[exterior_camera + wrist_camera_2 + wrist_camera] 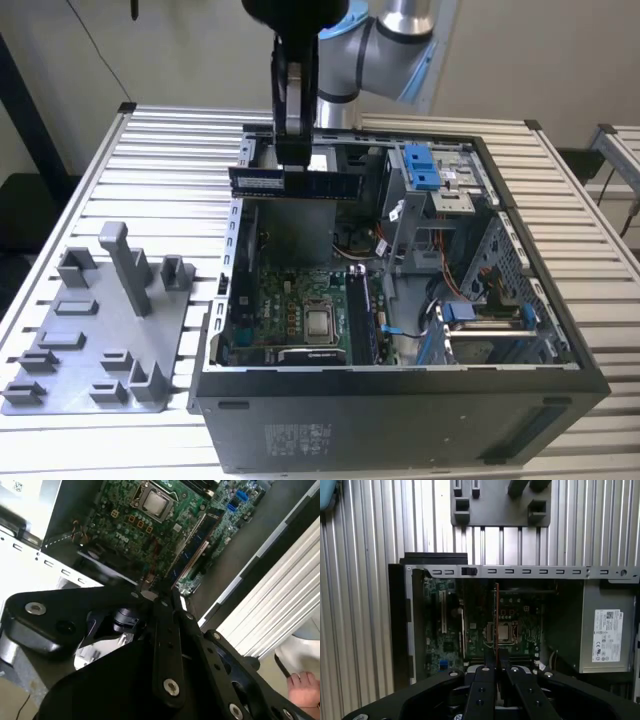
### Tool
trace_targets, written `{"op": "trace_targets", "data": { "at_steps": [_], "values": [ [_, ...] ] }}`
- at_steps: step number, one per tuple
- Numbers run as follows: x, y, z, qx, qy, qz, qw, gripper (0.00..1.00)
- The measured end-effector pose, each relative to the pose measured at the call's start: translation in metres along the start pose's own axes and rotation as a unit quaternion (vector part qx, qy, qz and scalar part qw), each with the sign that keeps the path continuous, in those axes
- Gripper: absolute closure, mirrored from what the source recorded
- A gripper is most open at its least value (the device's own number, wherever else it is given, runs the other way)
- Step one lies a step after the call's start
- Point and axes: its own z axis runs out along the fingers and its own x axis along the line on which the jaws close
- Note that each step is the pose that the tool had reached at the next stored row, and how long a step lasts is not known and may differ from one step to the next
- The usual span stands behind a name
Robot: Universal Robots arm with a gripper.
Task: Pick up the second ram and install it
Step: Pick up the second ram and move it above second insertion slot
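Table layout, case lying open side up
Computer case (400, 400) sits on the table (170, 140), fixture plate (100, 330) just beside it at the exterior view's left. In the case, the motherboard (300, 300) is on that same side and the drive cage (445, 200) on the opposite side. The second ram (295, 183) hangs in the gripper (293, 165) above the case's open interior.

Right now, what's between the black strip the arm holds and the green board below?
Only open air: in the first wrist view, the second ram hangs edge-on from the fingers, above the motherboard.
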Motion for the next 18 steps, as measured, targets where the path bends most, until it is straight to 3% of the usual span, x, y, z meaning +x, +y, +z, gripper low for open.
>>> {"op": "trace_targets", "data": {
  "at_steps": [18],
  "values": [
    [-0.0021,-0.0791,0.0005,-0.002,-0.0024,0.0,1.0,0.86]
  ]
}}
